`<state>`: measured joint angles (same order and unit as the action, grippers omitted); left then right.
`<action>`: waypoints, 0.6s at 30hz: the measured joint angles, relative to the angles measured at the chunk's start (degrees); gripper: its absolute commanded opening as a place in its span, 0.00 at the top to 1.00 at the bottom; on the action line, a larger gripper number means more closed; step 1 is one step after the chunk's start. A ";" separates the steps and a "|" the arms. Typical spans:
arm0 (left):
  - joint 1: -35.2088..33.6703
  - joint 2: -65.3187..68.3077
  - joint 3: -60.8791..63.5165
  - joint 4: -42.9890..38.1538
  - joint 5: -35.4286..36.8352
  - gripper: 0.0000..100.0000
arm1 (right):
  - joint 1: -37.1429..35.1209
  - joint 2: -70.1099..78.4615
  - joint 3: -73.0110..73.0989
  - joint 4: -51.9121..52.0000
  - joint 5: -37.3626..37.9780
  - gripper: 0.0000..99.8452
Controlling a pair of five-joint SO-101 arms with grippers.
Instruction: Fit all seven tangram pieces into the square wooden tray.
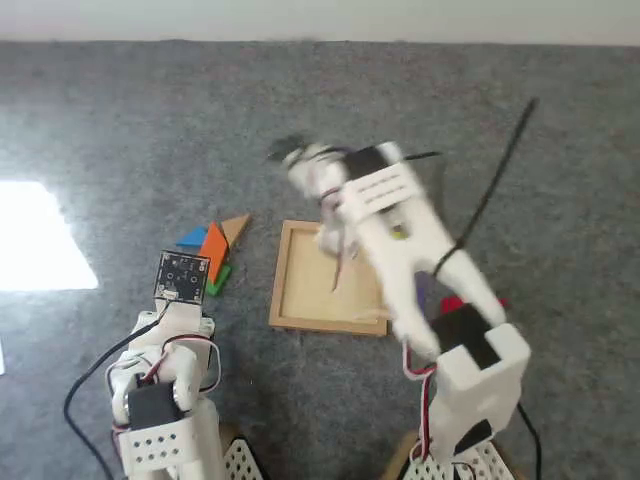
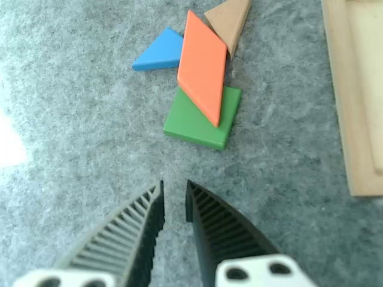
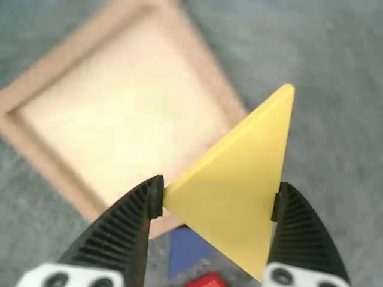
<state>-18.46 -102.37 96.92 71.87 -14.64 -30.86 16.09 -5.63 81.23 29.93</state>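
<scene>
- from above, the square wooden tray (image 1: 281, 290) lies on the grey tabletop (image 1: 120, 130) with nothing in it yet. the right arm (image 1: 405, 245) leans across it, and the left arm (image 1: 165, 400) sits just short of a small heap of pieces beside the tray.
- left wrist: the left gripper (image 2: 173, 191) is drawn almost together on nothing, its tips aimed at the green wooden square (image 2: 200, 122). the orange parallelogram (image 2: 202, 66) lies across that square, with the blue triangle (image 2: 157, 54) and the tan triangle (image 2: 230, 18) beside it, so i'd guess the orange one must come off first.
- right wrist: the right gripper (image 3: 218, 194) is clamped on the yellow triangle (image 3: 239, 179) by its edges. it is held flat above the tray's rim, likely so it can drop straight in. a dark blue piece (image 3: 185, 248) and a red piece (image 3: 206, 280) lie on the tabletop beneath.
</scene>
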 measured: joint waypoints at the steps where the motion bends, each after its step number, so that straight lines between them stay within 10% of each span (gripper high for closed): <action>1: 0.00 0.00 0.00 0.00 0.00 0.94 | -2.11 0.00 0.00 0.26 3.08 0.81; 18: 0.00 0.00 0.00 0.00 0.00 0.94 | -11.69 -0.97 -0.97 14.42 49.41 0.81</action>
<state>-18.46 -102.37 96.92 71.87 -14.64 -42.55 15.12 -6.59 95.65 79.34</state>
